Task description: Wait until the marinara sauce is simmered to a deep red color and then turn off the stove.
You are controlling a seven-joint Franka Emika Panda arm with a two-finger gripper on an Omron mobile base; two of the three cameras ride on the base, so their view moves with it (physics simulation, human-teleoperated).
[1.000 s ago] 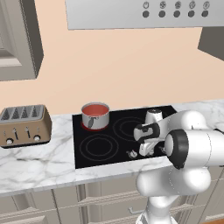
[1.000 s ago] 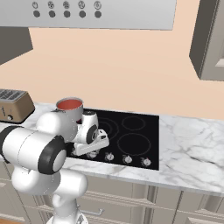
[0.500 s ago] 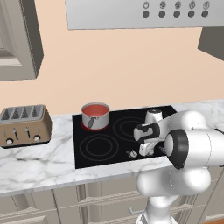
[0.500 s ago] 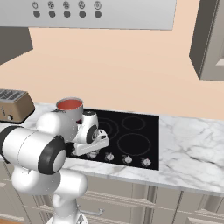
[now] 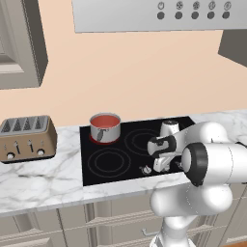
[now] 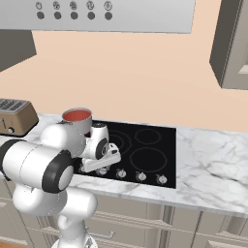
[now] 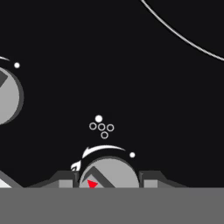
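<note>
The stove is the reference landmark: a black glass cooktop set into the marble counter, with a row of silver knobs along its front edge. The marinara sauce sits in a steel saucepan on the stove's rear burner on the toaster side; a red glow shows at the pan's base, so that burner appears to be on. The sauce reads as a muted red rather than pale orange — judged close to, or at, the colour the task requires, though the rendering leaves the exact shade uncertain. The gripper is down at the stove's front edge, over the knob row. In the hand view a round grey knob lies between the two dark fingertips, with a red pointer mark visible on its face and a burner-layout symbol printed on the glass just beyond it; a second knob sits off to one side. The jaws stand closed in on the near knob and appear to grip it. The step in hand is therefore the switch-off phase, with waiting judged essentially complete. The next move calls for a wrist rotation about the knob's axis, holding the grip steady, until the pointer reaches its off mark — then confirmation that the glow under the saucepan goes out.
</note>
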